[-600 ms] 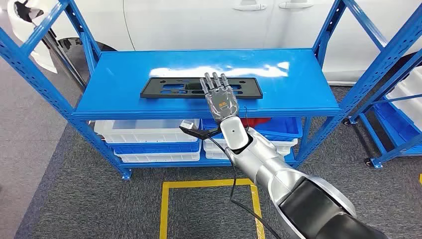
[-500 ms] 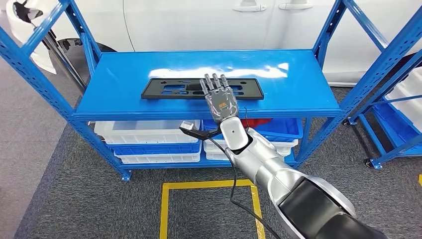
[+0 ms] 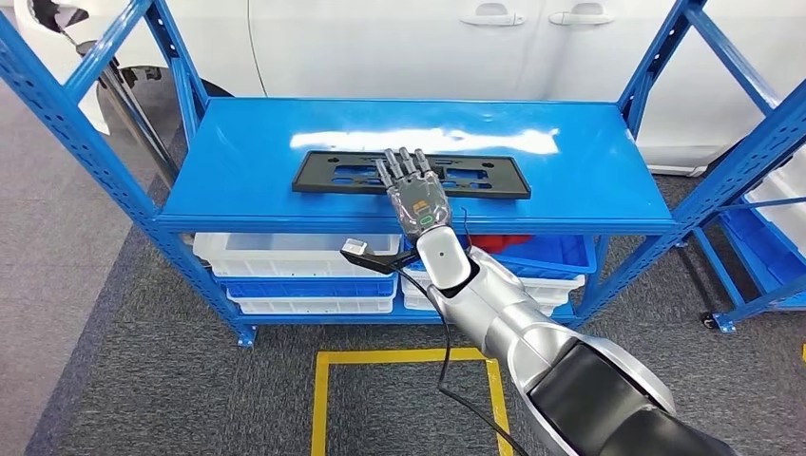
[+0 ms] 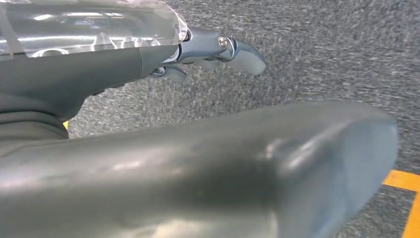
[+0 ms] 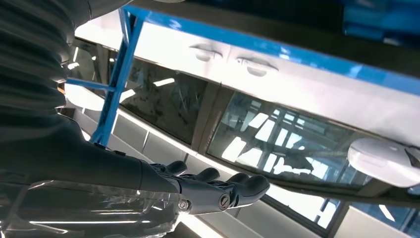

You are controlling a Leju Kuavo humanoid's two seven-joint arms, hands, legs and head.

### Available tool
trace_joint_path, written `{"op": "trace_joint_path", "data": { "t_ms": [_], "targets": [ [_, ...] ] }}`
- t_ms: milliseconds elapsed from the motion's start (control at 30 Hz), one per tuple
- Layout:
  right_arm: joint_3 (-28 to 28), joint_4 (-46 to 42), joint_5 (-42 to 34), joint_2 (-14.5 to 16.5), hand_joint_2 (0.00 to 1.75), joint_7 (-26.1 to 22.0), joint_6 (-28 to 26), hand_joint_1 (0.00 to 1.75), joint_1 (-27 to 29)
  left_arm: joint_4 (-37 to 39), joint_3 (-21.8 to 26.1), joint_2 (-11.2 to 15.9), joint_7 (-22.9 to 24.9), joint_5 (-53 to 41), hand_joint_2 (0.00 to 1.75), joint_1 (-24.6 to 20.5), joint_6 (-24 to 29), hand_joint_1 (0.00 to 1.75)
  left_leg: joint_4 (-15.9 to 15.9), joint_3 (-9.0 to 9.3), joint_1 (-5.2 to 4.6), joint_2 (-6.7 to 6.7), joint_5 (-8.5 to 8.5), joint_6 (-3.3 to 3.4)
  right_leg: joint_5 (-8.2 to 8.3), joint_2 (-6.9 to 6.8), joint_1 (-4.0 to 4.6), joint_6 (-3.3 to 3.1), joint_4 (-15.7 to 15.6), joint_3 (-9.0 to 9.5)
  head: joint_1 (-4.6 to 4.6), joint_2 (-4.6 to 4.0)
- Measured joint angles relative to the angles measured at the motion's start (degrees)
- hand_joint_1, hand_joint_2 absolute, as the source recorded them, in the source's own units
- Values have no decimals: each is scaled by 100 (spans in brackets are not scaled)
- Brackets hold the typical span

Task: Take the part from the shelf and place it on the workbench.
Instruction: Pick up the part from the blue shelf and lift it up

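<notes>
The part is a long, flat, black piece with holes cut in it. It lies flat on the top board of the blue shelf, close to the near edge and about in the middle from left to right. Its long side runs left to right.

The right hand reaches out over the near edge of the shelf, back side up. Its fingers are stretched out straight and a little apart. The fingertips lie over the far edge of the part, a bit left of its middle. I cannot tell if they touch it or just float above it. The hand holds nothing. In the right wrist view, the same hand has its fingers straight too, with nothing in them.

The left hand hangs down over the grey carpet floor. It is spread out, not curled in.

Under the top board there are white bins and blue bins, and something red sits in a blue one. A white car stands behind the shelf on the far side. A yellow line makes a box on the floor near the robot. Another blue shelf stands on the right.
</notes>
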Motion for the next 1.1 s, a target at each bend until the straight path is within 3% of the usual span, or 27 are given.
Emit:
{"op": "trace_joint_path", "data": {
  "t_ms": [67,133,233,267,333,367,433,567,633,700,733,767,867,900,933,1033,1100],
  "targets": [
    [0,7,35,12,175,-7,10,0,-16,14,3,-17,-13,0,0,-5,-4,0,-10,49,-7,-5,-52,-38,176,-8,58,-95,-559,249,0,0],
    [0,14,51,27,175,-16,26,0,-25,24,5,-21,-19,0,0,-8,-8,0,-44,71,7,5,-80,-103,125,-6,89,-123,-694,312,2,0],
    [0,16,54,56,175,-29,45,0,-27,26,11,-19,-26,0,0,-14,-11,0,72,91,11,39,-185,-189,106,-6,21,-141,-880,518,1,1],
    [0,17,54,74,175,-43,51,0,-29,27,14,-18,-27,1,0,-15,-11,0,321,-27,20,46,-280,-218,92,-10,-1,-149,-930,598,1,1],
    [0,30,57,102,175,-84,61,0,-18,27,24,-16,-27,2,0,-7,-6,0,1059,-470,44,47,-492,-286,24,-12,0,-174,-946,692,1,0],
    [0,39,58,111,175,-102,64,0,2,27,31,-14,-26,2,0,4,-3,0,1348,-689,57,48,-522,-318,-17,-9,-1,-169,-938,732,0,0],
    [0,56,58,119,175,-120,65,0,37,27,41,-13,-27,2,0,22,2,0,1513,-903,79,50,-407,-360,-88,-5,-7,-156,-919,793,1,0],
    [0,62,58,121,175,-124,65,0,49,27,43,-13,-28,2,0,27,3,0,1428,-913,89,50,-284,-374,-119,-1,-11,-146,-909,821,1,1],
    [0,64,60,130,175,-139,65,0,48,29,46,-13,-28,2,0,27,3,0,899,-724,95,57,42,-384,-214,3,-11,-103,-856,871,1,0],
    [0,69,107,156,175,-206,70,0,48,32,60,-13,-39,2,0,45,4,0,185,-427,99,54,312,-244,-370,11,-9,27,-722,907,1,0],
    [0,72,138,167,175,-240,80,0,47,34,66,-13,-47,2,0,54,4,0,9,-323,94,51,302,-154,-450,14,-6,86,-560,848,1,0],
    [0,74,177,173,175,-270,102,0,50,34,72,-13,-56,2,0,63,5,0,-30,-274,96,43,247,-63,-538,14,-14,125,-297,708,1,1],
    [0,98,233,169,175,-303,210,0,98,34,76,-13,-71,2,0,68,11,0,-41,-158,78,37,147,-6,-870,14,-21,149,775,-10,2,1],
    [1,110,240,167,175,-316,246,0,124,34,79,-13,-77,2,0,74,15,0,-41,-112,70,33,109,-1,-858,14,-21,147,919,-177,2,1],
    [2,123,245,165,175,-328,278,0,143,34,81,-13,-84,2,0,80,18,0,-41,-56,63,27,66,-1,-717,14,-20,134,840,-238,2,1],
    [10,145,252,164,175,-358,350,0,153,40,85,-30,-107,2,0,81,24,0,-50,121,44,16,-71,-28,88,8,24,19,-232,21,2,1],
    [19,155,255,164,175,-367,374,0,152,50,86,-48,-115,3,0,74,32,0,-73,168,46,16,-130,-82,264,7,80,-56,-681,149,4,1]
  ]
}}
